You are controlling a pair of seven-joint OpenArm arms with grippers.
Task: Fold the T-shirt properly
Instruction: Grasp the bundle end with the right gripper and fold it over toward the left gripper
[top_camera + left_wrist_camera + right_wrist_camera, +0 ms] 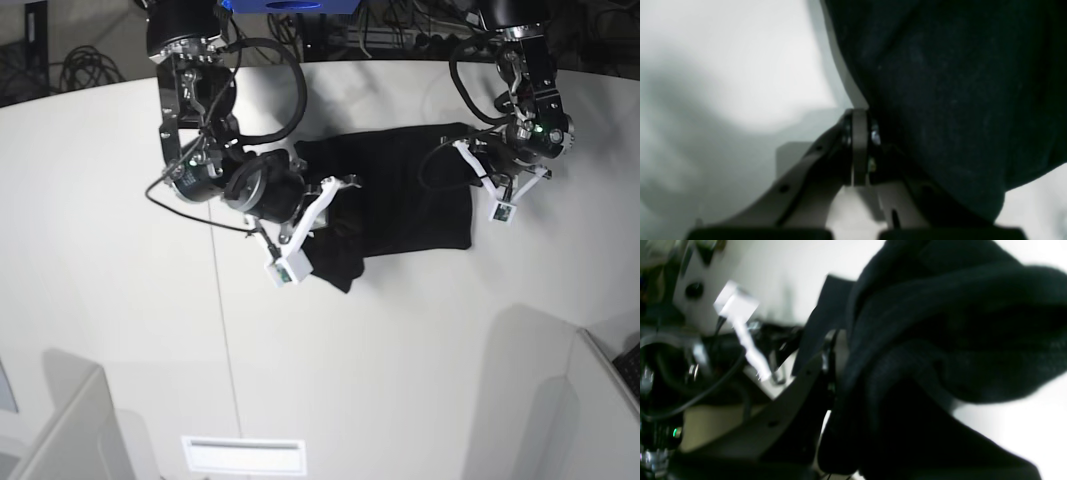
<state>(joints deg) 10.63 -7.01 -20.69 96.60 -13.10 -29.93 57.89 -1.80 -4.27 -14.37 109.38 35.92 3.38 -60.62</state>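
The black T-shirt [400,200] lies partly folded on the white table [120,300], plain side up, with no print showing. My right gripper [335,190] is at its left edge, shut on a thick bunch of black cloth [923,350] that hides one finger [813,373]. My left gripper [462,152] is at the shirt's far right corner. Its fingertips [860,146] are pressed together, and the shirt's dark cloth [957,100] is pinched there and drapes over the right finger. A lower left corner of the shirt [345,275] hangs out past the fold.
Cables and dark equipment [400,30] run along the table's back edge. A seam [222,330] crosses the tabletop left of the shirt. Grey partitions stand at the front right [560,400] and front left [60,430].
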